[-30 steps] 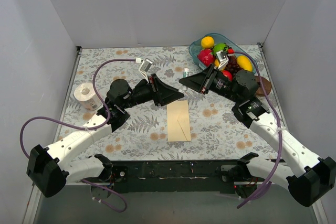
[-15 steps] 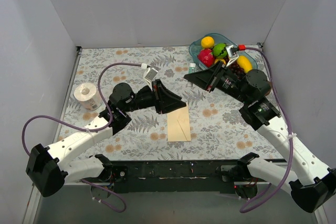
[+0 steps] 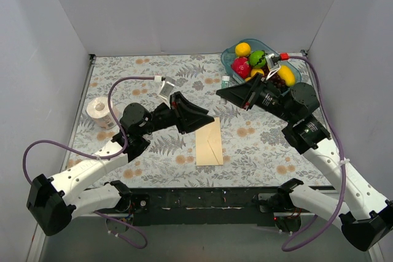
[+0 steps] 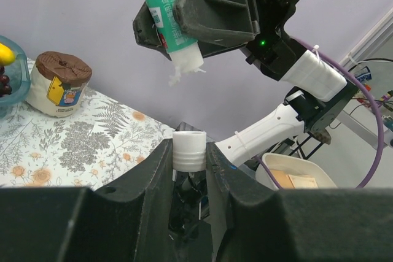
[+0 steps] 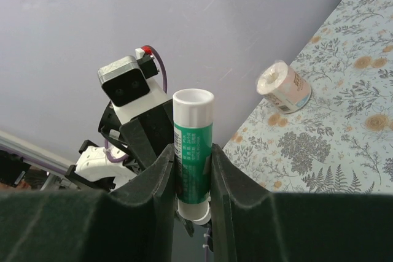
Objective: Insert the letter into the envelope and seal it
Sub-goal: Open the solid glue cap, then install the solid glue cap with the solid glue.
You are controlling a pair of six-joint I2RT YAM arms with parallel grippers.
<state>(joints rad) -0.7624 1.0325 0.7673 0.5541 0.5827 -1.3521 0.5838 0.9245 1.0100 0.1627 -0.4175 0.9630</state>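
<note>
Reaching inward over floral table (image 3: 258,151), two arms raised, grippers tipped toward each other above centre. Left gripper (image 4: 189,159) narrow, pinching one small white cap (image 4: 188,145) upright. Right gripper (image 5: 193,154) narrow, clamped round one green-and-white glue stick (image 5: 193,139) (uncapped end points down toward cap, apart from it). One envelope (image 3: 210,142) flat at front-centre of table between arms, under left gripper tip. Letter not separately visible. One tissue roll (image 3: 98,110) at left, one blue fruit bowl (image 3: 225,61) at back right.
</note>
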